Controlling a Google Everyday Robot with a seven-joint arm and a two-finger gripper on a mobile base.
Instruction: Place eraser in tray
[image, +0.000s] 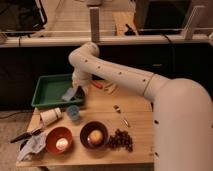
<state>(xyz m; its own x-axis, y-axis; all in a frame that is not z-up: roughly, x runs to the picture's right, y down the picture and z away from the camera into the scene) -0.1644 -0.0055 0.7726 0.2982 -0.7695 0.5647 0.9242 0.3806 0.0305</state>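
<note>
The green tray (47, 91) stands at the table's back left. A grey-blue flat block (68, 93) lies inside it near its right side. My gripper (80, 93) hangs from the white arm (115, 75) over the tray's right rim, just right of the grey-blue block. Its tip is a dark shape. I cannot make out the black eraser apart from that dark tip, and it shows nowhere on the table.
On the wooden table (140, 125) lie a white cup on its side (50, 116), a small blue cup (73, 112), a red bowl (59, 141), a dark bowl holding a yellow fruit (94, 135), grapes (120, 140), a spoon (120, 116) and an orange item (98, 85).
</note>
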